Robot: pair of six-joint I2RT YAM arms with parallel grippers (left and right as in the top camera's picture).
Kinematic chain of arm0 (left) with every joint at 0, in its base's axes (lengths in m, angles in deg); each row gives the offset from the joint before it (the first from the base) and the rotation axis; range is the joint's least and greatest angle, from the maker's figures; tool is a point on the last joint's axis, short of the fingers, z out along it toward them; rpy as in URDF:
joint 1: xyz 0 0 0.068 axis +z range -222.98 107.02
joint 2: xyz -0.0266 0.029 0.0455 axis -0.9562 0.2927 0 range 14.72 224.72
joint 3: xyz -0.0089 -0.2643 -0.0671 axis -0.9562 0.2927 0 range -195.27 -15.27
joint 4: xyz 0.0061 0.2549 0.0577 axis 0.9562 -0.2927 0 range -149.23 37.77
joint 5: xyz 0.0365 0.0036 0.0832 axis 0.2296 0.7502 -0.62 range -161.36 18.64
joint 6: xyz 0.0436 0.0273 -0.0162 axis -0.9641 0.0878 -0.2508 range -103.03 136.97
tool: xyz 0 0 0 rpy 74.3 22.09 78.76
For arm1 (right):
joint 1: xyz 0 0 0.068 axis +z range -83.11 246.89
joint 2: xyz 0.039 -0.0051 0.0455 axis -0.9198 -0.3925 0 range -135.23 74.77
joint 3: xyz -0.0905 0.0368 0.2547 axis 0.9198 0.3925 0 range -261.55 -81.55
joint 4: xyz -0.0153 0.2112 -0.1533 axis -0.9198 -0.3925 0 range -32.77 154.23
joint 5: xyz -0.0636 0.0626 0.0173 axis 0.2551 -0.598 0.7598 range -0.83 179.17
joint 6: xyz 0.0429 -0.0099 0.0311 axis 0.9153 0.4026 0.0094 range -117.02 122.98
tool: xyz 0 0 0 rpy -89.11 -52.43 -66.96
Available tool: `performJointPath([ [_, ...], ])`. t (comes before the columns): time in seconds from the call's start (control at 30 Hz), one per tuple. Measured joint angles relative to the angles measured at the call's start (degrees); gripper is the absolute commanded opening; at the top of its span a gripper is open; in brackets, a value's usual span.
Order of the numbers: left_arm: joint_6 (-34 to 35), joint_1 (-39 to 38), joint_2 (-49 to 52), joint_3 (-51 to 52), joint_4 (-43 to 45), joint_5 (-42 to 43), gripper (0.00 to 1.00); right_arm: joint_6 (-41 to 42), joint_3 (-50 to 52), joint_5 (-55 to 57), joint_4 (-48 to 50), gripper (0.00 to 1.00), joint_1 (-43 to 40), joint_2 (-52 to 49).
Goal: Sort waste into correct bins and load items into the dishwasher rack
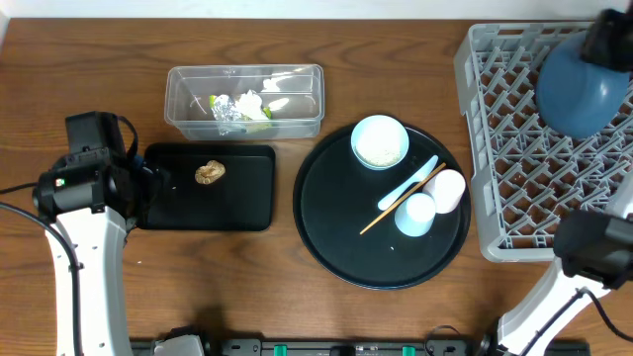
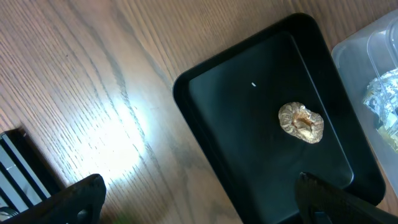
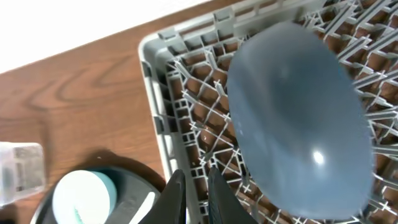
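The blue plate [image 1: 582, 87] leans in the grey dishwasher rack [image 1: 495, 148] and also shows in the right wrist view [image 3: 298, 124]. My right gripper [image 3: 194, 190] is slightly open and empty, above the rack's left wall [image 3: 158, 93], and it shows high over the plate [image 1: 605, 42]. The brown food lump [image 1: 209, 173] lies in the shallow black tray [image 1: 247, 203]. My left gripper [image 2: 202, 205] is open and empty, straddling that tray's left edge [image 2: 186, 99], near the lump [image 2: 301, 122]. The clear tub [image 1: 188, 99] holds the foil wad [image 1: 226, 109] and yellow-green wrapper [image 1: 259, 111].
A round black tray [image 1: 336, 227] holds the pale blue bowl [image 1: 380, 141] with a grainy white inside, the light blue spoon [image 1: 407, 184], the wooden stick [image 1: 381, 218] and two small cups [image 1: 447, 190] [image 1: 415, 215]. One white grain [image 2: 254, 84] lies in the shallow black tray.
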Motion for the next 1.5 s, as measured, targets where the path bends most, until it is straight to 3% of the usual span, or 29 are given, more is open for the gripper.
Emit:
performJointPath([
  [0.53, 0.0, 0.0, 0.0, 0.0, 0.0, 0.0, 0.98, 5.42, 1.09, 18.03, -2.34, 0.1, -3.32, -4.74],
  [0.67, 0.0, 0.0, 0.0, 0.0, -0.02, 0.0, 0.98, 6.93, 1.14, 18.75, -2.95, 0.1, -3.67, -4.59],
  [0.93, 0.0, 0.0, 0.0, 0.0, -0.02, 0.0, 0.98, 7.96, 1.27, 16.35, -2.95, 0.21, -2.12, -0.68],
  [1.0, 0.0, 0.0, 0.0, 0.0, 0.0, 0.0, 0.98, 8.2, 1.27, 14.36, -3.06, 0.38, -1.53, 1.68],
  [1.03, 0.0, 0.0, 0.0, 0.0, -0.02, 0.0, 0.98, 7.48, 1.27, 12.83, -3.21, 0.54, -1.14, 3.1],
  [1.1, 0.0, 0.0, 0.0, 0.0, -0.04, 0.0, 0.98, 7.08, 1.27, 9.7, -4.0, 0.66, -0.66, 5.55],
  [1.2, 0.0, 0.0, 0.0, 0.0, 0.0, 0.0, 0.98, 4.46, 1.25, 2.78, -6.47, 0.73, 0.35, 9.18],
  [1.37, 0.0, 0.0, 0.0, 0.0, -0.02, -0.02, 0.98, -0.7, 1.25, -7.69, -11.3, 0.99, 4.44, 12.87],
  [1.5, 0.0, 0.0, 0.0, 0.0, -0.02, -0.02, 0.98, -3.1, 1.25, -11.34, -14.03, 0.99, 10.03, 13.09],
])
